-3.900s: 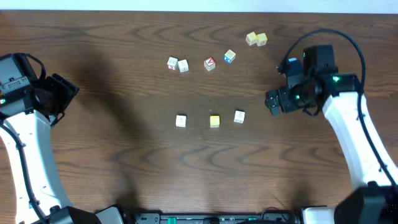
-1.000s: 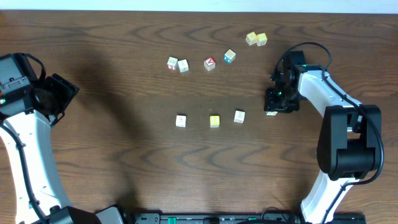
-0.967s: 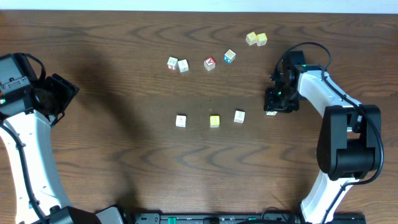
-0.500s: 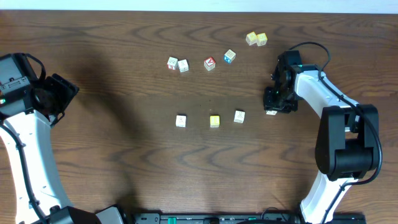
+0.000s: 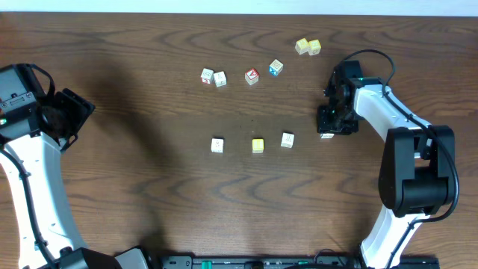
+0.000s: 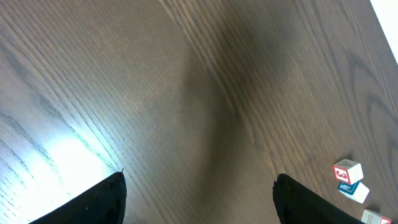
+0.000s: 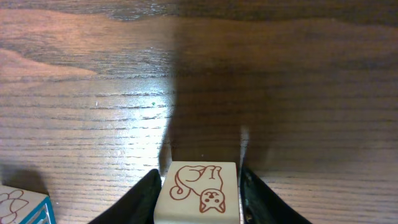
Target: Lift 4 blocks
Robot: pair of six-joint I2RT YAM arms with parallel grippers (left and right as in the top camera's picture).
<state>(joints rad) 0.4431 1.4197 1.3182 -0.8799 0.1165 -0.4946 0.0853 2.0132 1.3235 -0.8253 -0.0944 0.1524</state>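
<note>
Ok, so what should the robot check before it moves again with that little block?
1. Animal-picture block sits inside the right gripper: ok.
2. Right gripper really squeezing it: cannot tell. The sides look flush, but a gap could be hiding.
3. Block's underside resting on the table: cannot tell, it is hidden.
4. Nearest row block stands apart from the right gripper: ok.
5. Left gripper open, empty and off at the far side: ok.
</note>
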